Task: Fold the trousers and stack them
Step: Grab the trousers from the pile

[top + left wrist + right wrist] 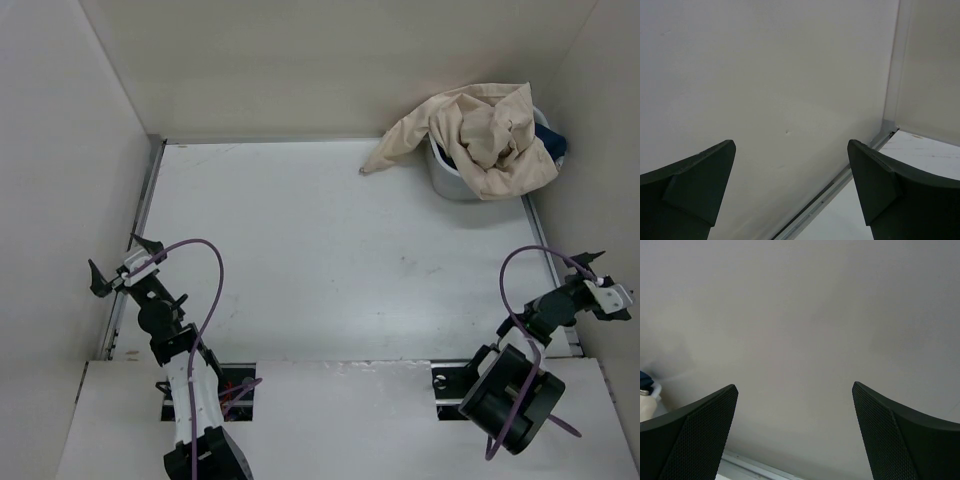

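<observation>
Though barely underway, looking like 0 steps done. Spotting trousers (490, 135) bunched over bucket (447, 180) rim, far-right corner of worktop (320, 260), one leg trailing onto it. Seeing L hand (118, 258) & R hand (608, 284) both spread wide, gripping nothing (each facing a side wall), well apart from cloth. Left to do: pull out, flatten, fold, stack.

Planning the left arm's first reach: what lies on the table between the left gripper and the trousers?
Nothing. The top view shows only bare table from the left gripper to the trousers, heaped over a bucket in the far right corner.
</observation>
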Available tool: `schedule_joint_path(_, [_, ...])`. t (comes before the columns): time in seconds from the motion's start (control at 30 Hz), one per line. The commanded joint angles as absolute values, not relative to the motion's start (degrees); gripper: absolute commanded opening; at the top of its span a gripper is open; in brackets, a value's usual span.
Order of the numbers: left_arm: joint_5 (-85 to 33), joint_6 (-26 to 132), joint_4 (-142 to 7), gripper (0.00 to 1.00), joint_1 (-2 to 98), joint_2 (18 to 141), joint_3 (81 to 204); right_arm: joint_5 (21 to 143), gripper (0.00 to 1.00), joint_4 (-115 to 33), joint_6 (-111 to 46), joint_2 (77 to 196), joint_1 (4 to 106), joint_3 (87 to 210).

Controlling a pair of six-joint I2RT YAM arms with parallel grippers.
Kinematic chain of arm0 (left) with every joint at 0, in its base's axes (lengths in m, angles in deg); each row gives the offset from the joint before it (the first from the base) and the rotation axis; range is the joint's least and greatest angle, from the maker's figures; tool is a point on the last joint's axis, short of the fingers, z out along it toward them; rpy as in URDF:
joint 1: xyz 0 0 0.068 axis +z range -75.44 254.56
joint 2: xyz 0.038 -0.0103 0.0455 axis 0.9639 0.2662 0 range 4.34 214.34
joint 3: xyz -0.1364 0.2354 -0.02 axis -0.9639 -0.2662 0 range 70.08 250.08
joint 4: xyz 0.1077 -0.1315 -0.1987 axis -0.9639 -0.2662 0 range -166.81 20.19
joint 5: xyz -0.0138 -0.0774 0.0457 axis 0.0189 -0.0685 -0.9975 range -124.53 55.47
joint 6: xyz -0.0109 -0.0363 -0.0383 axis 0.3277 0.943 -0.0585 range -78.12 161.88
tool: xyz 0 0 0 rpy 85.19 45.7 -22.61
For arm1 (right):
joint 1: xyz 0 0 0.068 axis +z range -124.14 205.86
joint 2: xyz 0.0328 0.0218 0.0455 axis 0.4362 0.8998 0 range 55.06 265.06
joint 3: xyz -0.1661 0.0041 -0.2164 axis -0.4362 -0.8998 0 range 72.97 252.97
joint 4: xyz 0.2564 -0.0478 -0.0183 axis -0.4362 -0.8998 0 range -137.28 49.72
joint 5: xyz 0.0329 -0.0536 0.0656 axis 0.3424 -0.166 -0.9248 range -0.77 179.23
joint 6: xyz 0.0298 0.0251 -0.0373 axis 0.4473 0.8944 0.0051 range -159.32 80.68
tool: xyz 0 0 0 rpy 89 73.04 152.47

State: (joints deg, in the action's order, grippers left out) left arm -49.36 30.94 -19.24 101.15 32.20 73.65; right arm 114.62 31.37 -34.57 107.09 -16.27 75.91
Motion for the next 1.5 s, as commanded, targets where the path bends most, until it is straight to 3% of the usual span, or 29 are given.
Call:
schedule_joint_path(0.0, [-49.47,30.72,-17.69,1.00,100.80,31.59,74.30,111.64,1.00,37.67,-31.85,106.03,-17.25,72.89])
schedule_joint_path(0.27, [-48.69,30.46,-17.78,1.00,100.63,31.06,74.03,114.28,1.00,39.70,-30.28,105.07,-17.95,71.30])
schedule_joint_path(0.33, [-44.05,28.36,-18.39,1.00,99.58,31.67,74.47,108.87,1.00,36.03,-31.22,107.34,-19.09,76.02])
schedule_joint_path(0.43, [-36.93,24.23,-21.02,1.00,97.56,31.85,77.53,93.13,1.00,20.24,-46.04,95.78,-9.11,84.36])
schedule_joint_path(0.5, [-33.41,23.08,-23.65,1.00,96.06,31.85,79.91,88.72,1.00,10.64,-51.70,96.09,0.02,94.46])
schedule_joint_path(0.63, [-24.26,20.97,-42.35,1.00,90.26,36.41,91.33,93.96,1.00,-17.13,-59.96,110.76,15.25,121.45])
schedule_joint_path(0.67, [-23.47,20.88,-53.87,1.00,86.86,40.69,98.48,96.24,1.00,-22.30,-62.76,116.52,20.75,130.88])
schedule_joint_path(0.77, [-21.80,20.79,-69.29,1.00,82.37,48.51,108.35,102.37,1.00,-23.91,-53.36,123.13,25.01,140.68])
schedule_joint_path(0.83, [-20.21,21.32,-80.14,1.00,79.54,54.42,115.05,102.07,1.00,-35.75,-44.36,131.14,23.45,151.51])
schedule_joint_path(0.97, [-19.24,23.86,-88.34,1.00,75.32,59.27,119.82,96.26,1.00,-60.11,-27.15,150.37,20.46,173.74])
schedule_joint_path(1.3, [-19.42,24.66,-90.37,1.00,75.22,58.22,120.70,107.34,1.00,-71.92,-19.64,167.55,20.72,188.72])
schedule_joint_path(1.33, [-19.42,24.66,-90.29,1.00,75.40,57.52,120.53,107.34,0.95,-72.36,-19.55,168.16,20.46,189.07])
schedule_joint_path(1.37, [-19.42,24.66,-90.02,1.00,75.40,57.00,120.35,107.16,0.57,-72.89,-19.29,168.34,20.02,189.16])
schedule_joint_path(1.43, [-19.50,24.74,-89.59,1.00,75.31,55.68,120.00,106.73,0.01,-73.50,-19.11,167.47,19.84,189.51])
schedule_joint_path(1.47, [-19.50,24.75,-89.50,1.00,75.23,55.58,119.91,106.55,0.00,-73.59,-19.28,167.12,20.01,189.69])
